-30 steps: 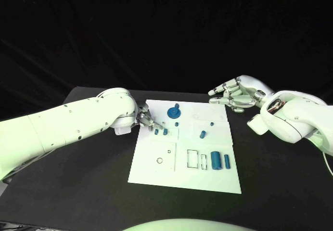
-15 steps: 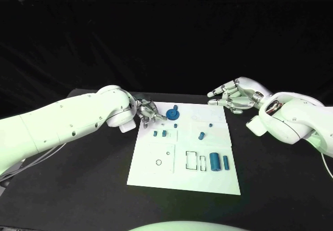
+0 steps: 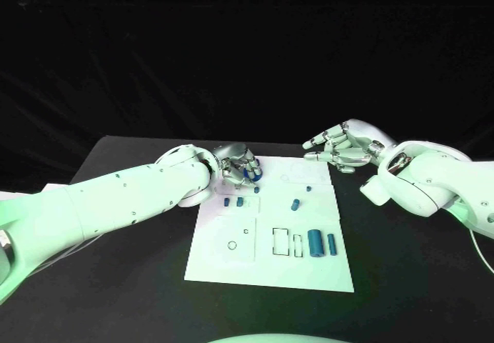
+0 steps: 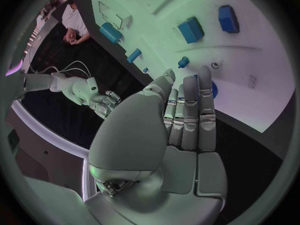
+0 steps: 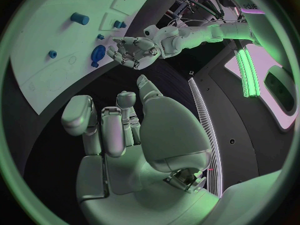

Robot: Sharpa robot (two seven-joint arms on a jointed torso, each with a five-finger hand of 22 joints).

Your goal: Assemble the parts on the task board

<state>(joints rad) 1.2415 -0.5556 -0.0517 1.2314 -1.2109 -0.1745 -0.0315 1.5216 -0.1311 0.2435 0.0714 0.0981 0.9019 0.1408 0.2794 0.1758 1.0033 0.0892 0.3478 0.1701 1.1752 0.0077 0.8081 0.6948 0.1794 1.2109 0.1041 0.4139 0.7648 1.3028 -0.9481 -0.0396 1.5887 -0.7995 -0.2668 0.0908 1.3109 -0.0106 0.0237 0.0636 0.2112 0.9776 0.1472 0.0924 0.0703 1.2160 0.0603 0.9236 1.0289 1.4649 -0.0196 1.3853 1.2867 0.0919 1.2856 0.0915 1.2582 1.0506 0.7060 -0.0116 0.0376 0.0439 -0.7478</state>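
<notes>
The white task board [image 3: 237,261] lies in the middle of the black table. A blue round disc part [image 3: 255,174] sits near its far edge, half hidden by my left hand [image 3: 237,166], whose straight fingers [image 4: 190,105] reach over the disc [image 4: 214,90] with nothing held; contact cannot be told. Two small blue blocks [image 3: 233,202] lie just nearer, also seen as blocks [image 4: 190,30]. Two blue cylinders [image 3: 323,243] lie on the near right. My right hand [image 3: 340,146] hovers over the board's far right corner, fingers loosely apart and empty.
Small blue pegs [image 3: 295,205] stand mid-board, and outlined slots [image 3: 283,239] sit left of the cylinders. In the right wrist view my right hand [image 5: 119,130] faces the left hand [image 5: 134,50] beside the disc [image 5: 98,54]. Black table [image 3: 123,286] surrounds the board.
My left hand has moved from the board's left edge to the far edge and now covers part of the blue disc. The right hand has barely moved.
</notes>
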